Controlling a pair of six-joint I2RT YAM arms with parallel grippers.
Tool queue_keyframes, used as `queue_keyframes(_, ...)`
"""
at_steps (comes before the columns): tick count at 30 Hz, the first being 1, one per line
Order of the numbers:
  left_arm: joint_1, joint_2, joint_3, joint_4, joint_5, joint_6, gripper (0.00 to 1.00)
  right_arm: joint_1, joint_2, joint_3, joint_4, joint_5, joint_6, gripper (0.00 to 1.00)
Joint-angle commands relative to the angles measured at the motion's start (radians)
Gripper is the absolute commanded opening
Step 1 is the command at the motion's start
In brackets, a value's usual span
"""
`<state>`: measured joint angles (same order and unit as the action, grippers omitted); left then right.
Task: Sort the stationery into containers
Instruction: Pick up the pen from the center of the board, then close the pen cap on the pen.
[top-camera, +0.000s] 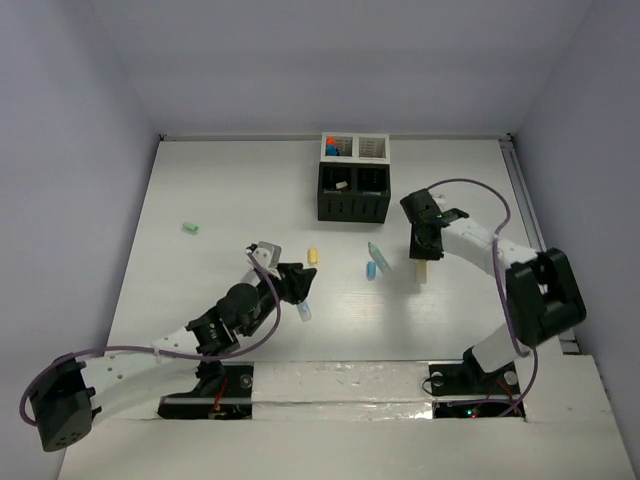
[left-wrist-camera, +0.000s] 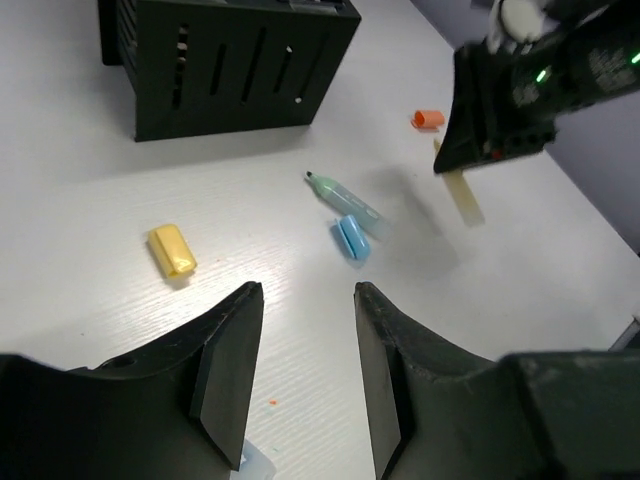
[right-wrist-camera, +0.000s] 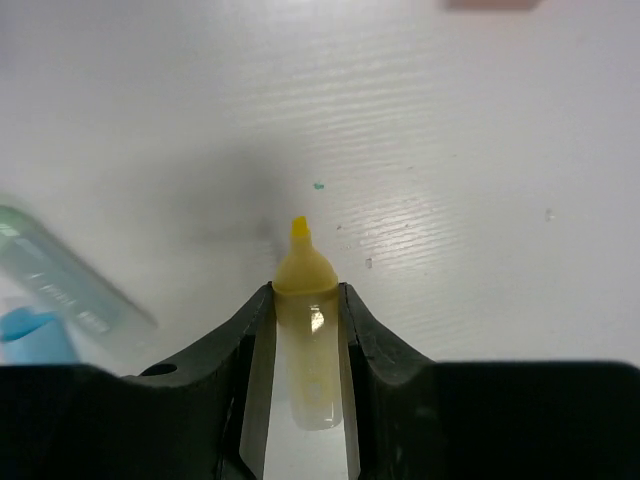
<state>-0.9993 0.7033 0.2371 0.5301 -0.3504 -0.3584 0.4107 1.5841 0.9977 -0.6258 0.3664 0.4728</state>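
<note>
My right claw (right-wrist-camera: 305, 298) is clamped on the barrel of a yellow highlighter (right-wrist-camera: 306, 345), its bare tip pointing toward the back of the desk, near the front right corner of the organizer (top-camera: 352, 180), which stands at the far middle. My left claw (left-wrist-camera: 305, 300) is raised, jaws partly apart with nothing between them, facing a teal highlighter (left-wrist-camera: 345, 200) with a blue cap (left-wrist-camera: 350, 238) just beside it.

Right hand (top-camera: 422, 254) grips a pale yellow highlighter (top-camera: 421, 272).
</note>
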Motion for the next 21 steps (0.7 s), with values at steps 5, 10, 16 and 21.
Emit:
queue_keyframes(5, 0.002, 0.189, 0.076, 0.137, 0.159, -0.016, 0.41, 0.196, -0.199, 0.12, 0.06, 0.068, 0.03, 0.0)
queue_keyframes(10, 0.002, 0.217, 0.064, 0.183, 0.165, -0.042, 0.5, 0.352, -0.145, 0.136, 0.222, 0.005, 0.079, 0.0)
queue_keyframes(16, 0.002, 0.208, 0.048, 0.203, 0.11, -0.054, 0.58, 0.461, -0.082, 0.154, 0.432, -0.003, 0.121, 0.0)
queue_keyframes(21, 0.013, 0.209, 0.044, 0.203, 0.086, -0.091, 0.59, 0.493, -0.058, 0.173, 0.508, -0.033, 0.127, 0.0)
